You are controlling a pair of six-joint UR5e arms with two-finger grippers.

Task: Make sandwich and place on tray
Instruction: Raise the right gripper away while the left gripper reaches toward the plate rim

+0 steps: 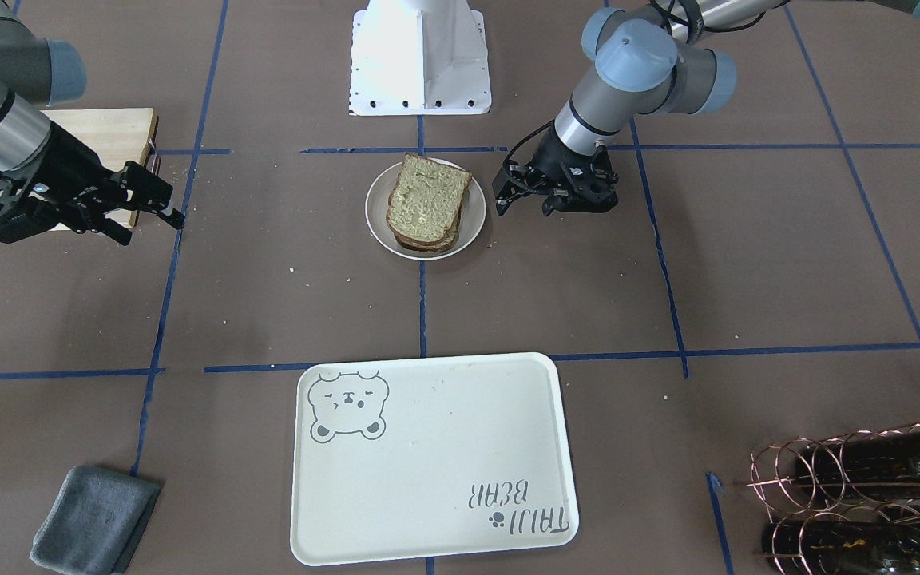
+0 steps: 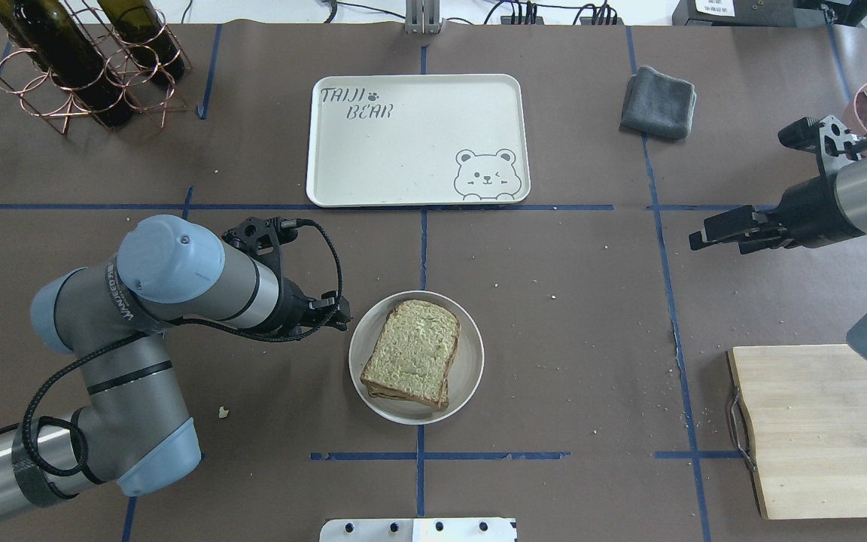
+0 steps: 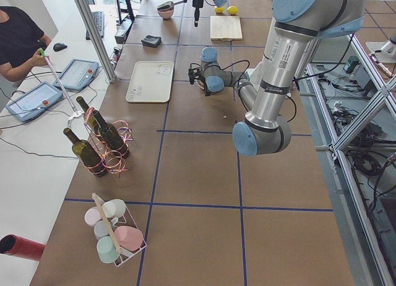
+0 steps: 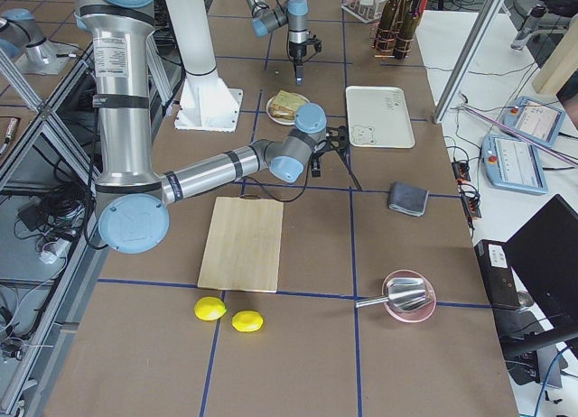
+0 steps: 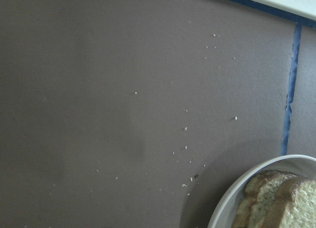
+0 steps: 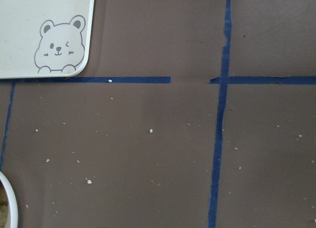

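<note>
Sandwich, two stacked bread slices, lies on a small round white plate, just beside the fingertips of the left gripper, whose fingers stand apart, gripping nothing. Well off to the plate's other side, the right gripper hovers with fingers spread too. The bear-face tray lies well apart from both sets of fingers.

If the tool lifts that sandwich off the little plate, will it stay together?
Probably soft: the sandwich is porous bread, so squeezing would likely dent it. Its slices are only stacked, slightly offset, so they may slide apart. It looks light; the plate could shift if it's pushed.
</note>
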